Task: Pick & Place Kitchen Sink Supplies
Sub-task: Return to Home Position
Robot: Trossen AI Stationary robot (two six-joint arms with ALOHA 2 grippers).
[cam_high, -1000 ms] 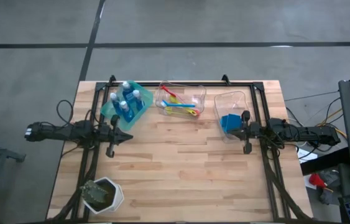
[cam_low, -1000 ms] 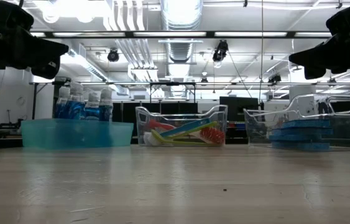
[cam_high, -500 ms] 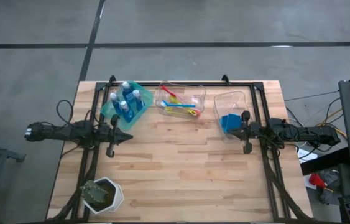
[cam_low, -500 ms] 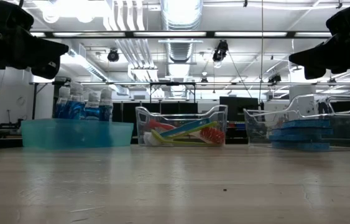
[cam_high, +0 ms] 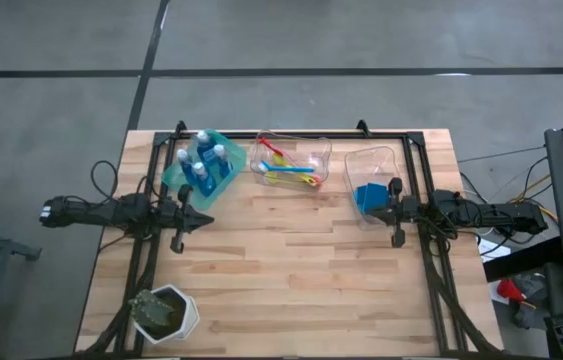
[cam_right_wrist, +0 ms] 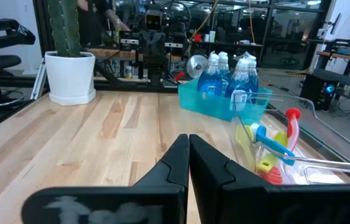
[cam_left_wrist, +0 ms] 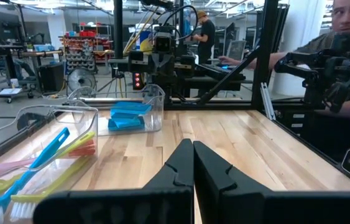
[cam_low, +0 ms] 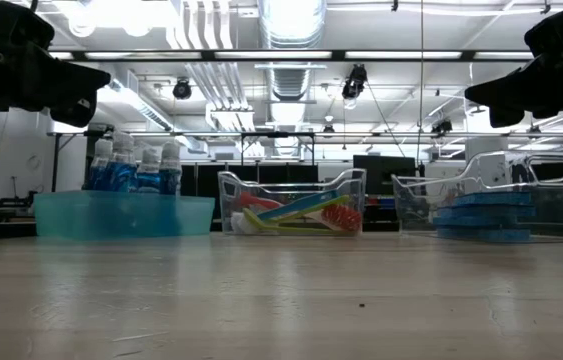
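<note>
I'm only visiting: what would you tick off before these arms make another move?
1. Blue-liquid bottles in the green bin: ok.
2. Brushes inside the middle clear bin: ok.
3. Blue sponges inside the right clear bin: ok.
4. Left gripper shut, holding nothing, at the left side of the table: ok.
5. Right gripper shut, holding nothing, at the right side: ok.
6. Potted plant upright at a left-side corner, apart from both grippers: ok.

Plant (cam_right_wrist: 64,26) top cropped, brushes (cam_left_wrist: 38,163) cut off
</note>
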